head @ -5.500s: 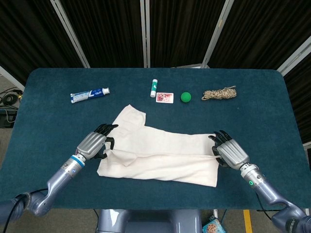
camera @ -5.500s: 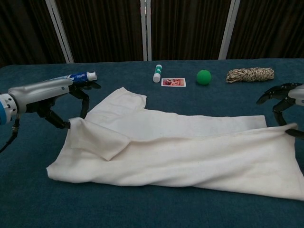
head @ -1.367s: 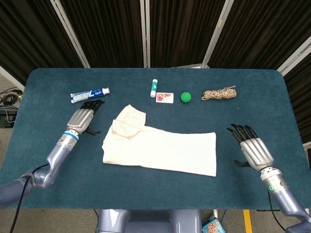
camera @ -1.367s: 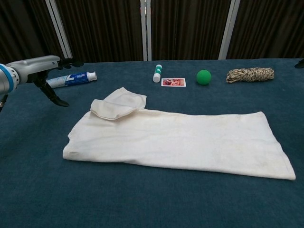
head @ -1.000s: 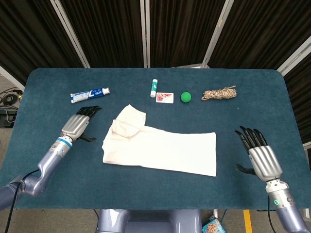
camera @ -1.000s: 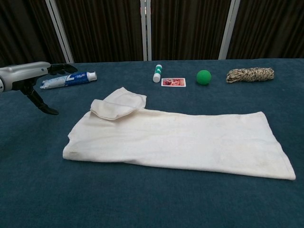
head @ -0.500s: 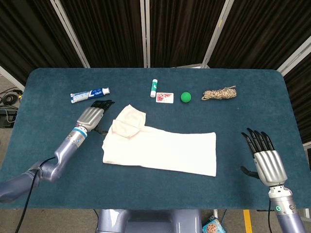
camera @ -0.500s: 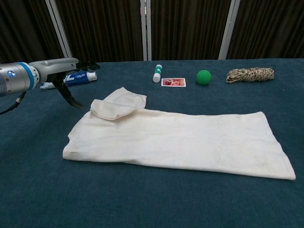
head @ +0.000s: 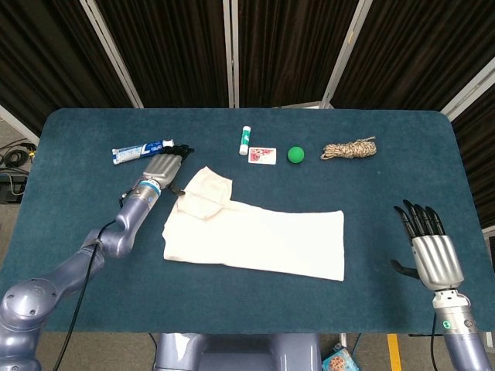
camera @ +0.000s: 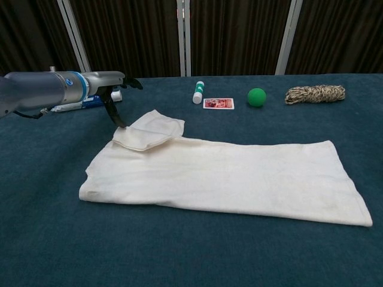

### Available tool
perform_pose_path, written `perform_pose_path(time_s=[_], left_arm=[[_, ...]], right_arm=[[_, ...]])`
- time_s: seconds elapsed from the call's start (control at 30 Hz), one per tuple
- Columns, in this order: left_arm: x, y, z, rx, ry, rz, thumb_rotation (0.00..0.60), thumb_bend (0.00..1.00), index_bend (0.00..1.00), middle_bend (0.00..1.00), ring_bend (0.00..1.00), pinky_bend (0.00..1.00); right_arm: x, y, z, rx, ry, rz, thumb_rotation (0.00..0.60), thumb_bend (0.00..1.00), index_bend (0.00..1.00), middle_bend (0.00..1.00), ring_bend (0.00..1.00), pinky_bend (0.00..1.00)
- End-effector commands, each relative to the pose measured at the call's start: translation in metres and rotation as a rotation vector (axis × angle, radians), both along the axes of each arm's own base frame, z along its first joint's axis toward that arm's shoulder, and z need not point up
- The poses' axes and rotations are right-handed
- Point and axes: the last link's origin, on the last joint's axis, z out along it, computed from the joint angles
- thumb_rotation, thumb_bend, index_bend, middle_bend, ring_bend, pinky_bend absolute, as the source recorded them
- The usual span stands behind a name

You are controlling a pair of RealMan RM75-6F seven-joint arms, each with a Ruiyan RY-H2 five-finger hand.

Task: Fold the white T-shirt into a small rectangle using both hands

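**Inspector:** State the position of your hands and the garment.

**Operator:** My left hand (head: 162, 168) hovers with its fingers spread and holds nothing; its thumb tip (camera: 121, 124) reaches down beside the bunched sleeve (camera: 149, 133) of the white T-shirt (head: 255, 239). The shirt lies flat as a long band, stretching away to the right of that hand. My right hand (head: 435, 259) is spread and empty, well apart from the shirt's far edge.

**Inspector:** Risks from here?

**Operator:** In my judgement, three. If I pinch only the top layer of the sleeve, the fold beneath could drag and crumple. The toothpaste tube (head: 142, 151) lies just behind my left hand, and a careless swing might knock it. With my right hand so far off, a one-sided pull could skew the band.

**Inspector:** What can you not confirm?

**Operator:** Whether my thumb actually touches cloth or table; the chest view is too close to call. My right hand is absent from the chest view, but its thumb is plainly visible from above. How many layers lie under the sleeve, I cannot tell.
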Motion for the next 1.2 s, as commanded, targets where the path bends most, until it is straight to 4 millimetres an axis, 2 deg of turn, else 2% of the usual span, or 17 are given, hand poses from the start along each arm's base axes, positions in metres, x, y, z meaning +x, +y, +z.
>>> perform_pose_path(time_s=[0.03, 0.2, 0.47, 0.73, 1.0, 1.2], left_arm=[[0.013, 0.005, -0.014, -0.022, -0.013, 0.025, 0.600, 0.20, 0.14, 0.00, 0.00, 0.00], [0.024, 0.011, -0.028, -0.025, -0.006, 0.039, 0.600, 0.30, 0.24, 0.00, 0.00, 0.00], [0.033, 0.015, -0.036, -0.023, 0.005, 0.042, 0.600, 0.35, 0.26, 0.00, 0.00, 0.00], [0.047, 0.015, -0.046, -0.037, 0.010, 0.037, 0.600, 0.36, 0.26, 0.00, 0.00, 0.00], [0.047, 0.013, -0.051, -0.054, 0.026, 0.048, 0.600, 0.36, 0.27, 0.00, 0.00, 0.00], [0.047, 0.013, -0.051, -0.058, 0.017, 0.060, 0.600, 0.36, 0.35, 0.00, 0.00, 0.00]], right_arm=[[-0.001, -0.001, 0.000, -0.002, 0.002, -0.005, 0.600, 0.00, 0.09, 0.00, 0.00, 0.00], [-0.008, -0.005, 0.001, -0.009, 0.009, -0.034, 0.600, 0.00, 0.10, 0.00, 0.00, 0.00], [-0.011, -0.007, 0.002, -0.011, 0.010, -0.049, 0.600, 0.00, 0.11, 0.00, 0.00, 0.00], [-0.010, -0.006, 0.004, -0.020, 0.011, -0.045, 0.600, 0.00, 0.12, 0.00, 0.00, 0.00], [-0.009, -0.005, 0.008, -0.031, 0.005, -0.040, 0.600, 0.00, 0.13, 0.00, 0.00, 0.00], [-0.008, -0.005, 0.009, -0.034, 0.003, -0.037, 0.600, 0.00, 0.14, 0.00, 0.00, 0.00]])
